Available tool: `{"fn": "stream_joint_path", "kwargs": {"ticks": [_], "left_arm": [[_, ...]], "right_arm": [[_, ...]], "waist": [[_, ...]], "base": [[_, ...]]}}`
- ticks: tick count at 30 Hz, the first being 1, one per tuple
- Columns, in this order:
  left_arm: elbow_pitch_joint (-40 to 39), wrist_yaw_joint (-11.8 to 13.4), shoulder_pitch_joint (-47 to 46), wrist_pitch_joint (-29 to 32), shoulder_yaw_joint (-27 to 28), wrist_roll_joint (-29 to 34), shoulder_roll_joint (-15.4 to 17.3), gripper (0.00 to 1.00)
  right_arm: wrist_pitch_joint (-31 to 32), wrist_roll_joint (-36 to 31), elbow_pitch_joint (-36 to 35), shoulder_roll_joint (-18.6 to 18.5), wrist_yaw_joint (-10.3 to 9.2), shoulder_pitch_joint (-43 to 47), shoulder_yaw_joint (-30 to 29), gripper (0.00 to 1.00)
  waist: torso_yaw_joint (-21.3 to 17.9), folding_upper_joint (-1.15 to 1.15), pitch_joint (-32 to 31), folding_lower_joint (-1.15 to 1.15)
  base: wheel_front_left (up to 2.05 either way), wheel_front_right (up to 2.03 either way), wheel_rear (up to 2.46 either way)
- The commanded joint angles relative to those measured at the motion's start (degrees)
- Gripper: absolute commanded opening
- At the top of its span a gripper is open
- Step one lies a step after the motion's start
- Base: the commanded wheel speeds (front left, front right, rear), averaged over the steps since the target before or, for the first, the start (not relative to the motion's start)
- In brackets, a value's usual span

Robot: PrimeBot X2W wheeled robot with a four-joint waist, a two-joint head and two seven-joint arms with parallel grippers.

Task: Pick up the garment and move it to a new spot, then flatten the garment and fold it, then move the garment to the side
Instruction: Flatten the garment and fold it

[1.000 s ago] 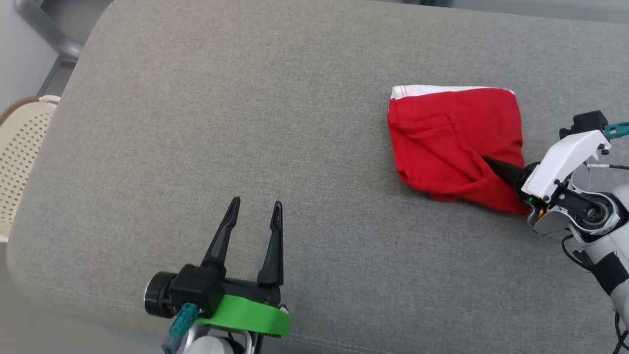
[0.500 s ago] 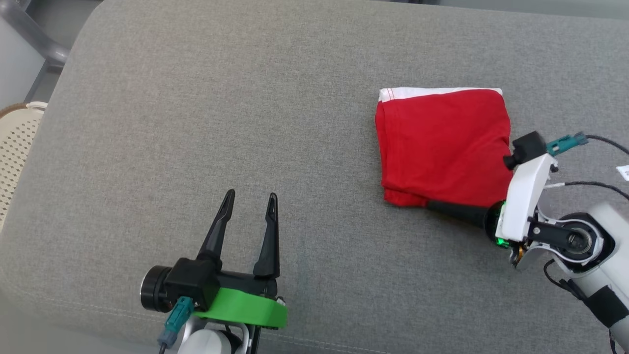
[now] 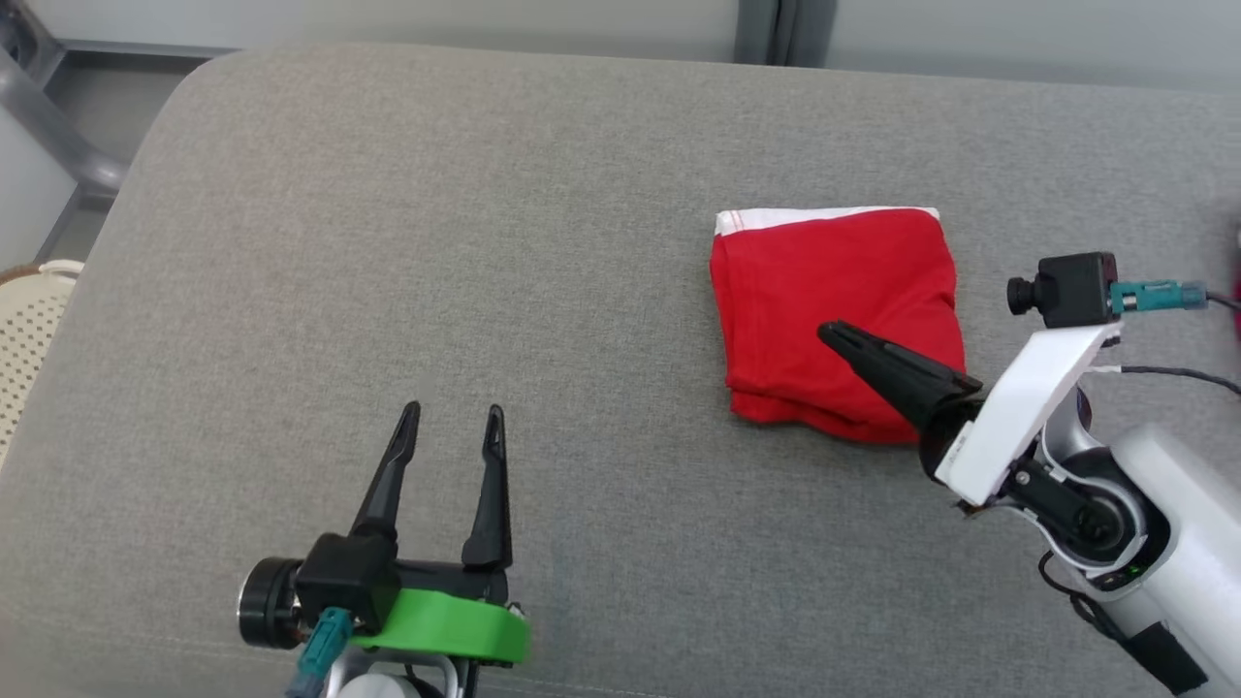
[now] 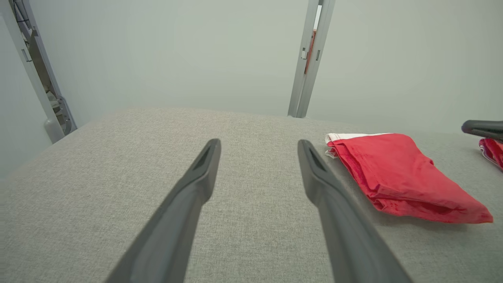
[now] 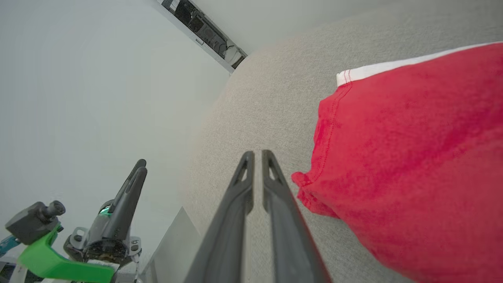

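Red folded garment [image 3: 836, 320] lies flat on the grey cushion [image 3: 485, 242], right of centre. Right gripper [image 3: 842, 337] hovers above it, fingers slightly parted, empty. Left gripper [image 3: 452, 419] spread wide, empty, well apart.

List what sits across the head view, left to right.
Basket → left gripper → garment → right wrist camera.
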Motion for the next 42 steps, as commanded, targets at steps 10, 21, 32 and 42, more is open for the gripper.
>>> {"fn": "stream_joint_path", "kwargs": {"ticks": [10,21,32,42], "left_arm": [[-0.3,-1.2,5.3,0.0,6.3,2.2,0.1,1.0],[0.2,-1.8,9.5,0.0,9.9,2.0,0.1,1.0],[-0.6,-1.9,12.6,0.0,11.0,2.6,0.1,1.0],[1.1,-1.8,14.1,0.0,11.5,2.5,0.1,1.0]], "right_arm": [[-21.8,-15.0,8.6,1.9,0.01,3.8,8.1,1.0],[-29.9,-43.2,19.5,13.4,0.0,9.2,-4.3,1.0],[-30.0,-59.3,11.3,22.2,0.0,22.0,-20.3,1.0],[-30.0,-60.3,9.6,24.0,0.0,26.8,-23.6,1.0]], "waist": [[-8.6,0.0,-8.0,0.0],[-14.0,0.0,-11.5,0.0],[-14.6,0.0,-14.0,0.0],[-14.2,0.0,-15.2,0.0]], "base": [[0.0,0.0,0.0],[0.0,0.0,0.0],[0.0,0.0,0.0],[0.0,0.0,0.0]]}}
